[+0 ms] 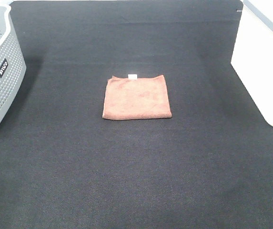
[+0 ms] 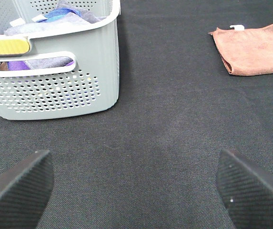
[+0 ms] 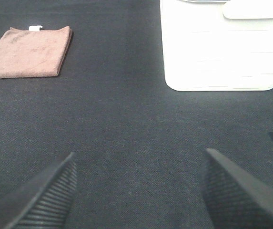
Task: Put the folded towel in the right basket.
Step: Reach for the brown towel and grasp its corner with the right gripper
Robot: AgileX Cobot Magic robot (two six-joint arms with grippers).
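Black ridged fingers [image 2: 19, 188] of the left pincer [image 2: 134, 164] fill the near corners of the left wrist view. They are spread wide apart, and nothing is between them but the dark counter [image 1: 136, 181]. It is the same for the right pincer [image 3: 140, 160]: its two fingers are wide apart and hold nothing. Neither arm shows in the high view.

The folded towel [image 1: 136, 97] lies flat in the middle of the counter. It is reddish brown and neat, with a little white tag [image 1: 132, 76] on its far edge. Nothing touches it. Both pincers are well away from it.

The right basket [image 1: 262, 71] is the big white one at the right side of the counter. It stands well apart from the towel. I cannot see inside it from these views. On the other side stands a grey basket [image 1: 0, 81] with small holes, and it has some clothes [image 2: 60, 19] in it. That is not the one we want.

So I think the job has not really begun, and no part of it is done yet. The towel needs to be picked up, carried over to the white basket and let go inside. The right pincer looks like the better one for this, since it is on the same side as the white basket. It would have to go to the towel first, come down on it and pinch it. All of that is left to do.
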